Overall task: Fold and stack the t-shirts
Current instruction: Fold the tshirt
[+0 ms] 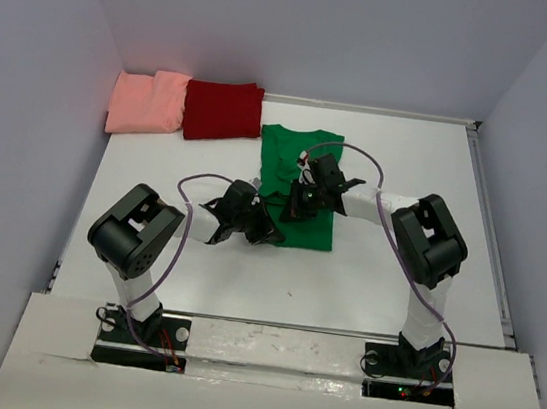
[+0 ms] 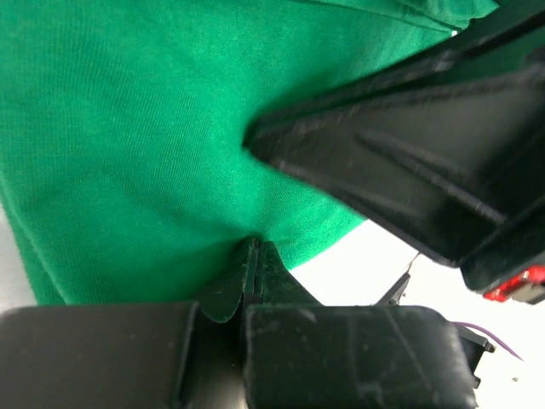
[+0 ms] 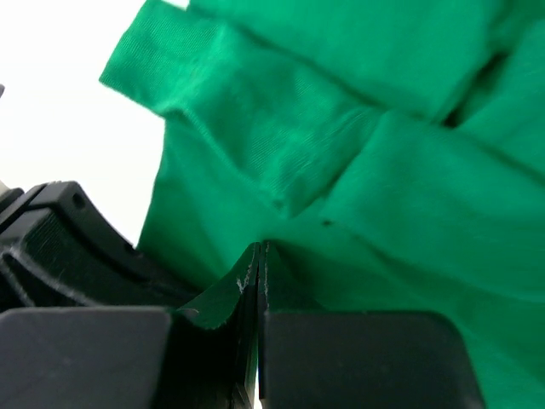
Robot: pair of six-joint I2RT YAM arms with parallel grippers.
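Left end effector [image 2: 254, 256] grips green t-shirt [image 1: 292, 157] edge | right end effector [image 3: 258, 260] mid-shirt

top view: left arm [image 1: 206, 218] and right arm [image 1: 369, 205] cover the green t-shirt's [image 1: 285, 156] lower middle, so the fabric under them is hidden. both wrist views cut the shirt off at the frame edges, and right wrist's upper right folds are blurry

On the white surface [image 1: 394, 281] we saw a salmon-pink shirt [image 1: 148, 102] beside a dark red shirt [image 1: 223, 110] at the far left — a green shirt [image 1: 285, 156] lay mid-surface.
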